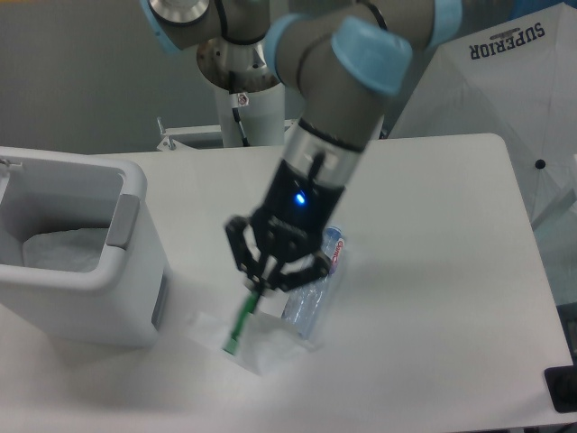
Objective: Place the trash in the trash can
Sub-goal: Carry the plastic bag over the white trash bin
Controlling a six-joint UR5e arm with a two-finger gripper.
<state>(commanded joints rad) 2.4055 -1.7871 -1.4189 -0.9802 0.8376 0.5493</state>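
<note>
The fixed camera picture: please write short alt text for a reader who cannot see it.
A robot arm's gripper holds a clear wrapper with green print above a white table, between a crushed clear bottle and an open white trash can on the picture's left.

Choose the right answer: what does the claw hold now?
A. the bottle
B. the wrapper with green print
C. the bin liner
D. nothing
B: the claw is shut on the wrapper, which hangs from it, while the bottle lies on the table.
</note>
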